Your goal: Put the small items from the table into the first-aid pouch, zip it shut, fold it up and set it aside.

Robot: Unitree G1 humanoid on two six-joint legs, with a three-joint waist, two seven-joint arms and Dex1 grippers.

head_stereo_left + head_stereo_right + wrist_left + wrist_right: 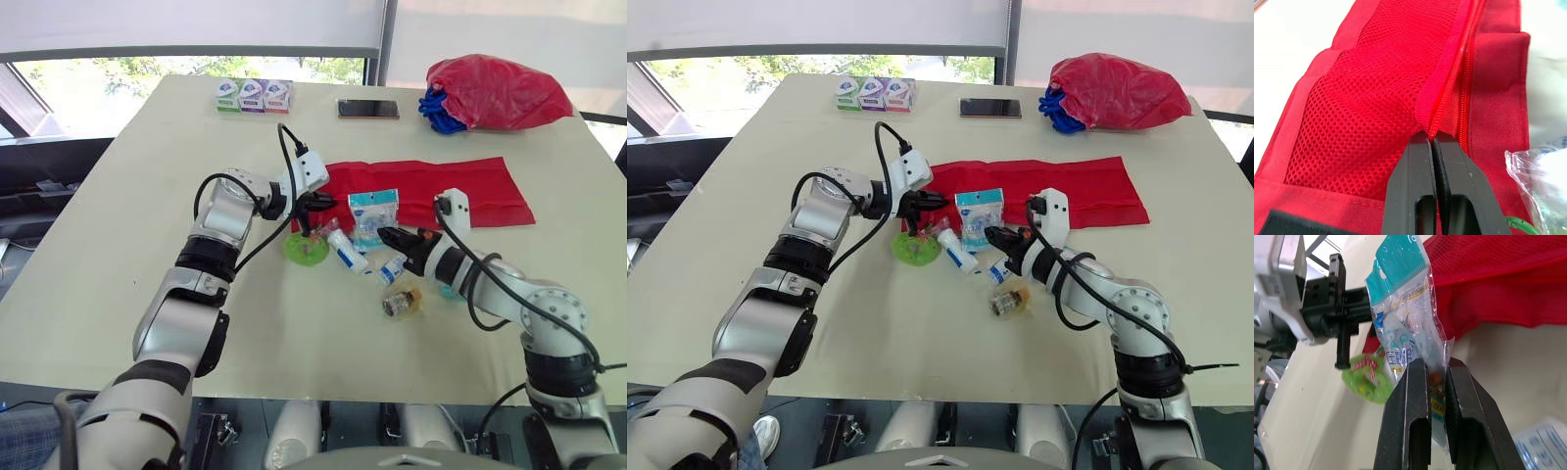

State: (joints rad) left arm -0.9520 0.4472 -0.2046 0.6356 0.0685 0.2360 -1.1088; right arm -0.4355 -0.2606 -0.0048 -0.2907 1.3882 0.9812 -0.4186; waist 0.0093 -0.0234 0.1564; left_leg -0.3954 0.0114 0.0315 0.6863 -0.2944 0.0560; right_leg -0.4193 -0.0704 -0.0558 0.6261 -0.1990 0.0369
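So my left fingers (1411, 164) are pinched tight on the mesh edge by the zipper, at the left end of the red first-aid pouch (441, 191), which lies unfolded and flat on the worktop (147, 196). My right fingers (1406, 396) are clamped on the bottom of a clear packet (1405, 308) with a teal header, just on the near side of the pouch. A green disc (307, 250) and a little bottle (402, 302) sit close by.
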